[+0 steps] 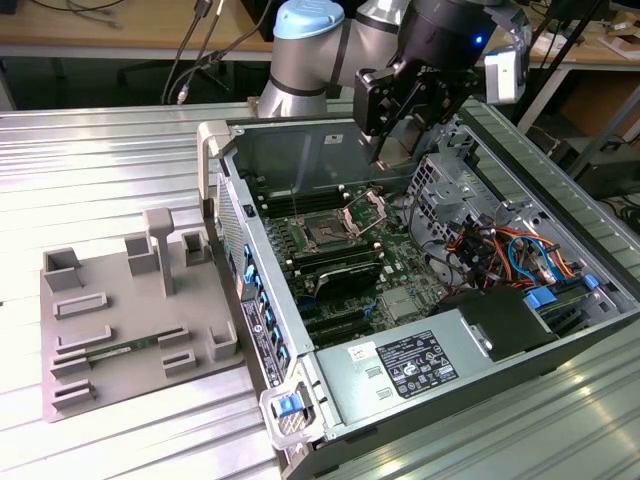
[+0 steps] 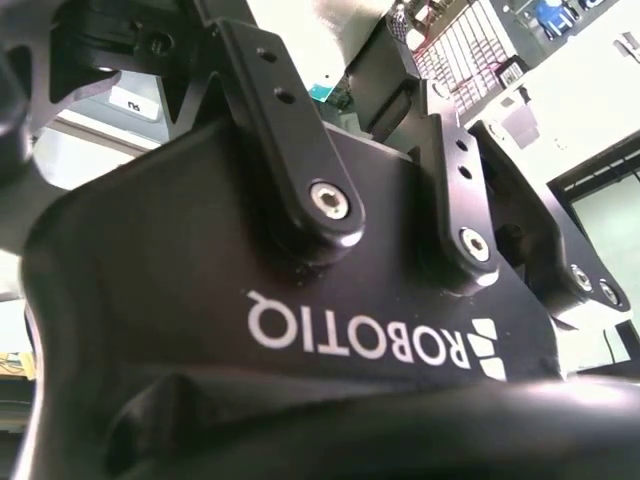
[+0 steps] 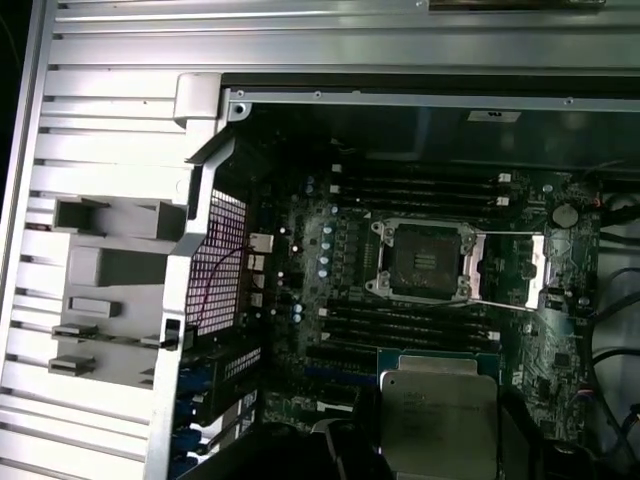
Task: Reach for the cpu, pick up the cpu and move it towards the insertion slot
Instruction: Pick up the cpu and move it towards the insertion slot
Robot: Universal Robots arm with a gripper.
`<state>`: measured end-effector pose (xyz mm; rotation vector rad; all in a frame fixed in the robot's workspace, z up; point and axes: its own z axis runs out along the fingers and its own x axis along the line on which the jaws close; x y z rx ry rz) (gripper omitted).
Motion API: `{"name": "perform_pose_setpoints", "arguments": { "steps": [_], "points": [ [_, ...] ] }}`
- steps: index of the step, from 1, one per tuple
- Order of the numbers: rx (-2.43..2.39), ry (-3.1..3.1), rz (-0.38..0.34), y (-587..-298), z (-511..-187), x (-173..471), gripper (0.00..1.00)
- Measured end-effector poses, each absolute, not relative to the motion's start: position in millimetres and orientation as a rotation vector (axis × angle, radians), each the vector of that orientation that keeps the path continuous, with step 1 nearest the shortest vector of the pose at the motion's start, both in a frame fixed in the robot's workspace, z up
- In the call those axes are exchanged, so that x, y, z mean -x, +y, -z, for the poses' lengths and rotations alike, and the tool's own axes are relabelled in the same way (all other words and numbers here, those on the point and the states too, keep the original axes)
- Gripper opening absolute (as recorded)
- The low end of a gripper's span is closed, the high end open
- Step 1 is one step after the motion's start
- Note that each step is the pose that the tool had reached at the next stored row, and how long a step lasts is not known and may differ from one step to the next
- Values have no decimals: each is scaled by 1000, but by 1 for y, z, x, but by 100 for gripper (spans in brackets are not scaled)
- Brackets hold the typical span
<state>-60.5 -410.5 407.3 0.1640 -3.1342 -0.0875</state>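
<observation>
In the exterior view we see the gripper (image 1: 385,150) hanging above the open computer case (image 1: 500,330), over the insertion slot (image 1: 328,236) with its shiny frame tipped up. In the first wrist view we see the cpu (image 3: 438,408) held close to the camera, pinched in the gripper, beside the slot. The grey tray (image 1: 120,320) sits outside the case.
</observation>
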Motion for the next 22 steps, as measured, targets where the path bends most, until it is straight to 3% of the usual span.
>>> {"name": "perform_pose_setpoints", "arguments": {
  "steps": [22],
  "points": [
    [-164,-3134,87,-411,-407,24,55]
  ]
}}
